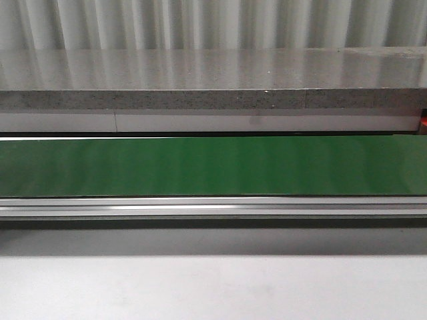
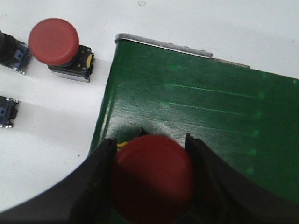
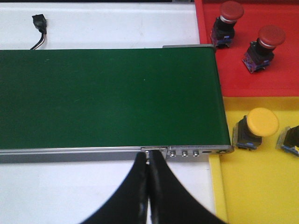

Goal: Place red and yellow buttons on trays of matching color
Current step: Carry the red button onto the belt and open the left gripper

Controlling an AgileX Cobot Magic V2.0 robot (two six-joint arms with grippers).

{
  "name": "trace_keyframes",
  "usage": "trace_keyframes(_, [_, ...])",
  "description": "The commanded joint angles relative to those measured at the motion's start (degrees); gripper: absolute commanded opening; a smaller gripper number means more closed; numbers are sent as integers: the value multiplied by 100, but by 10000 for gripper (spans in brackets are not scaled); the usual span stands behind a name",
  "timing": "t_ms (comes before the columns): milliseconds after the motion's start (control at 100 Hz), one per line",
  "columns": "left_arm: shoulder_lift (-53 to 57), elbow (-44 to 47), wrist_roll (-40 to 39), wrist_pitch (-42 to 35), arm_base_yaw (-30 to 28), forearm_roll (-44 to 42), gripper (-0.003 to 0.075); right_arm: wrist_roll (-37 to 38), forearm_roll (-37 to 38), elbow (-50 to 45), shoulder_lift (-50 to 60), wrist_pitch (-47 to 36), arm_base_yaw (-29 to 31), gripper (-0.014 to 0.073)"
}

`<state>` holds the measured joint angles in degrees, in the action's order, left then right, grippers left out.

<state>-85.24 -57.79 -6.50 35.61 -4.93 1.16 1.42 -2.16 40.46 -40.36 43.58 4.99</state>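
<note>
Domed red button [image 2: 152, 179] pinched between black left end effector [image 2: 150, 154] fingers.

No readable text, labels, brands or numbers in any view

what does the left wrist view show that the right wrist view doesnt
Only the left wrist view: the left gripper shut on a red button, and a loose red button on white table. Only the right wrist view: the right gripper shut and empty, a red tray and a yellow tray holding buttons. Both: the green belt.
</note>
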Motion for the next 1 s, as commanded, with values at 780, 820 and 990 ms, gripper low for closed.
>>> trace_keyframes(780, [660, -653, 132, 11, 308, 181, 667, -37, 15, 144, 24, -340, -4, -67])
trace_keyframes(820, [737, -734, 132, 11, 308, 124, 663, -37, 15, 144, 24, -340, -4, -67])
trace_keyframes(990, [826, -816, 94, 3, -79, 34, 659, -37, 15, 144, 24, -340, -4, -67])
